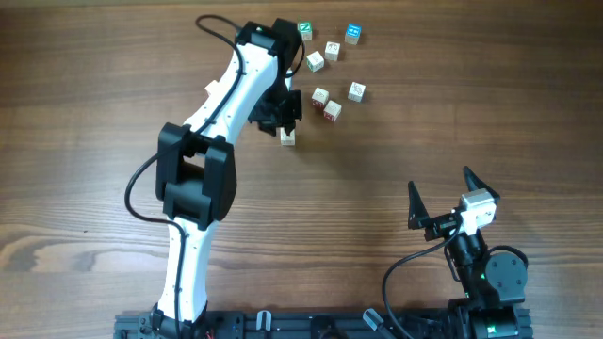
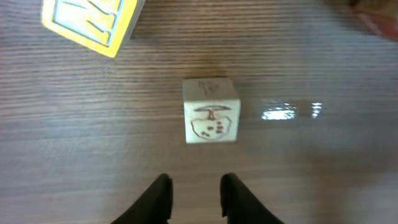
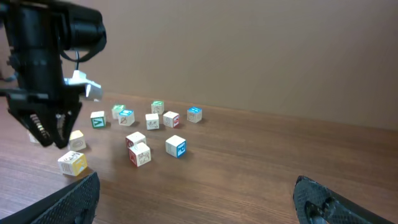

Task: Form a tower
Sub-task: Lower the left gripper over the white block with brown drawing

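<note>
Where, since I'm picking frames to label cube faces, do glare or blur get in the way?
Left wrist: a glare streak on the table beside the pale cube, whose drawing looks soft; the yellow cube is blurred and cropped. Right wrist: the right gripper is out of focus, the loose cubes small. Overhead: even light, markings too small to read.

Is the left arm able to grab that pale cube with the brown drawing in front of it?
Probably yes: the pale cube sits alone just ahead of the left pincer, nothing between them, and the yellow cube lies well aside.
</note>
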